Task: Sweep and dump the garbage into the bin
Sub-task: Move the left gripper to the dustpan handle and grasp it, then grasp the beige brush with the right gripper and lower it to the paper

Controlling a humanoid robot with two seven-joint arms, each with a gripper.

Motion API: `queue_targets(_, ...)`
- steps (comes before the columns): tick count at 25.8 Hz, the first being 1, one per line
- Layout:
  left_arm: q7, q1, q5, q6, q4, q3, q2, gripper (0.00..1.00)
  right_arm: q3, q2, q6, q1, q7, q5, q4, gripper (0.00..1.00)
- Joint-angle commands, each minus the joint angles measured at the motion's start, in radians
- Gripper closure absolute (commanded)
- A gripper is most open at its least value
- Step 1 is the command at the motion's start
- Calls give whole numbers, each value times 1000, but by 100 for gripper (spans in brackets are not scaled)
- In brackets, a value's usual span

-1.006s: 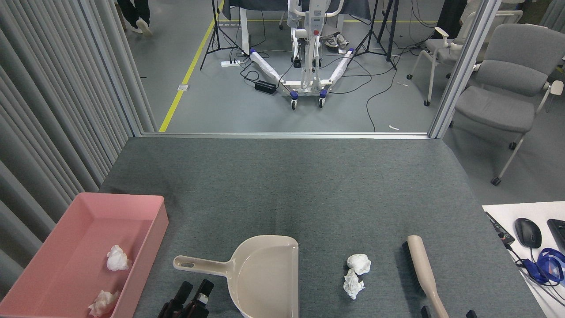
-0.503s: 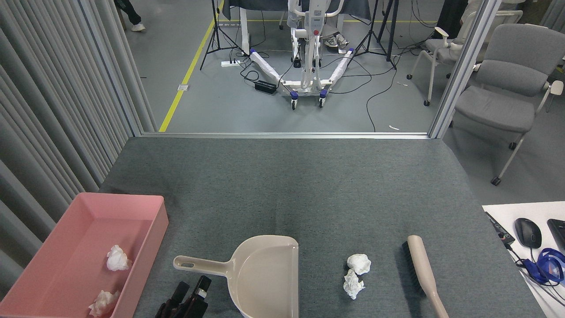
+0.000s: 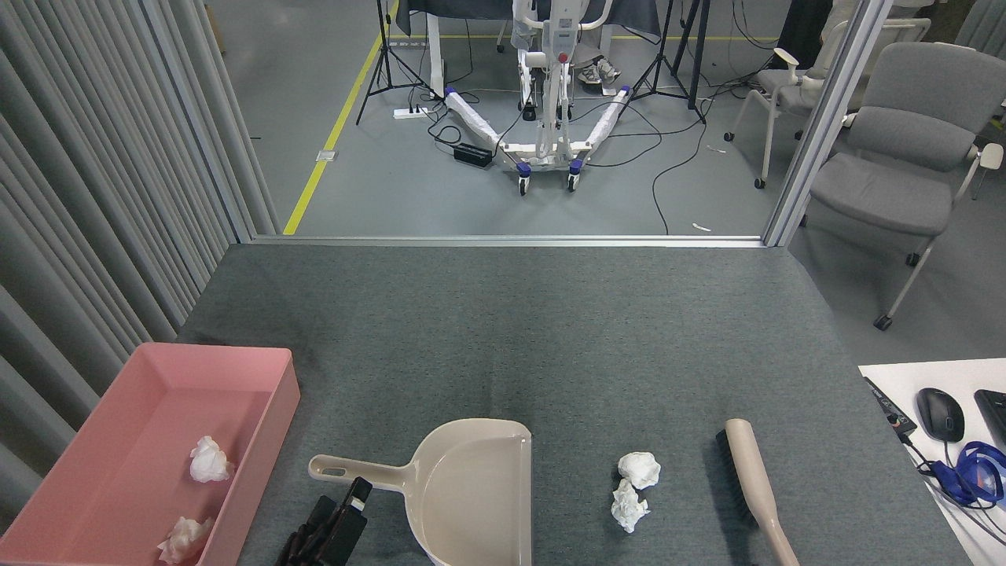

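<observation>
Two crumpled white tissue wads (image 3: 632, 490) lie on the grey carpeted surface (image 3: 503, 338), one touching the other, between the dustpan and the brush. Two more wads sit inside the pink bin (image 3: 126, 409) at the lower left: one (image 3: 210, 461) by its right wall, the other (image 3: 183, 539) close to the bottom edge of the view. The near end of the bin is cut off by the frame.

The beige dustpan (image 3: 471, 491) lies flat with its handle pointing left towards the bin and its straight open edge on the right, facing the loose wads; its near part runs out of the view. The brush (image 3: 753, 491) lies to the right of the wads, apart from them, dark bristles on its left side, and the end of its handle is cut off at the bottom edge.

The left gripper (image 3: 334, 523) is just below the dustpan handle, dark and seen from above, with most of it out of frame. I cannot tell how far its jaws are parted, and whether it touches the handle is unclear. The right gripper does not show.

At the far right a white desk (image 3: 896, 377) carries a black mouse (image 3: 940, 415) and a blue cable (image 3: 971, 475).
</observation>
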Motion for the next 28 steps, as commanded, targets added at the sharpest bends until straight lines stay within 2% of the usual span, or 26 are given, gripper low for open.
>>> queue_targets(1, 1, -31, 53, -4, 30, -6, -3, 2, 0, -4, 1, -18, 0, 0, 16, 11)
queue_targets(5, 1, -72, 55, 2, 91, -12, -3, 4, 3, -9, -1, -36, 0, -2, 42, 14)
queue_targets(8, 2, -95, 58, 8, 135, -12, -5, 5, 1, -9, -2, -38, 0, -3, 43, 21)
queue_targets(13, 2, -118, 133, 7, 169, -12, -6, 5, 3, -9, -15, -38, 0, -5, 48, 47)
queue_targets(18, 21, -135, 134, 7, 172, -13, -13, 6, 3, -9, -33, -38, -2, -3, 48, 69)
queue_targets(24, 94, -141, 134, 5, 209, -26, -40, 8, 3, -11, -44, -36, -5, -3, 48, 85)
queue_targets(28, 100, -140, 134, 3, 209, -29, -43, 8, 3, -11, -71, -36, -5, -6, 48, 98)
